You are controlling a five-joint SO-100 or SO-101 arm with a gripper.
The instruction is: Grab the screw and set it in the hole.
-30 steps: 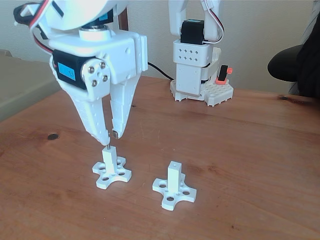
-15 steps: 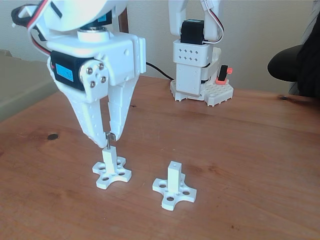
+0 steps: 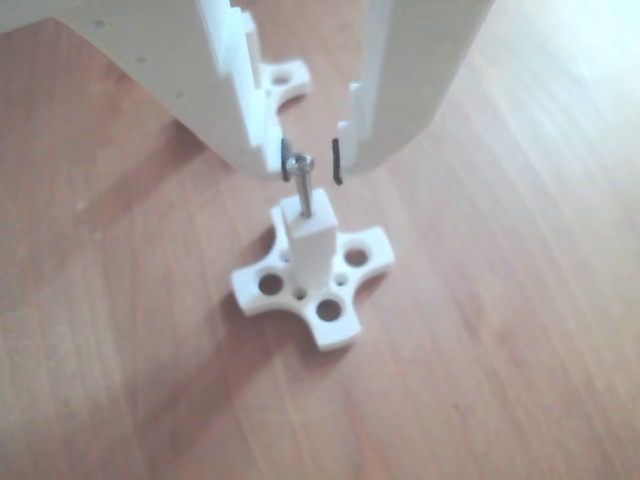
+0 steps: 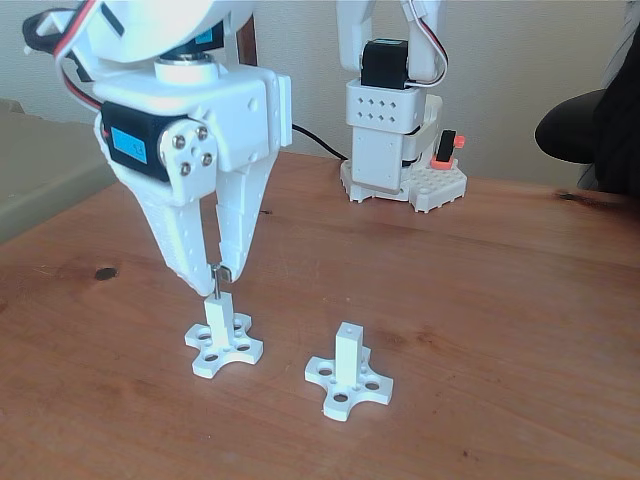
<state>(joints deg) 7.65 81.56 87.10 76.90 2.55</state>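
Fixed view, table [image 4: 520,300]: brown wood, the arm's base at the back.
Gripper [image 4: 214,272]: pointing down over the left post, tips just above it.
Posts: left post [image 4: 216,318] under the tips, right post [image 4: 347,355] well apart.
Jaws, other view: slightly parted, dark pads flanking the head; contact with the left pad unclear.
Screw [image 3: 304,186]: upright, shank in the post's top hole, head proud.

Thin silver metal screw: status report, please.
White two-finger gripper around the head, fingers slightly apart. Thin silver metal screw upright in the left white post. Second white post empty, apart.
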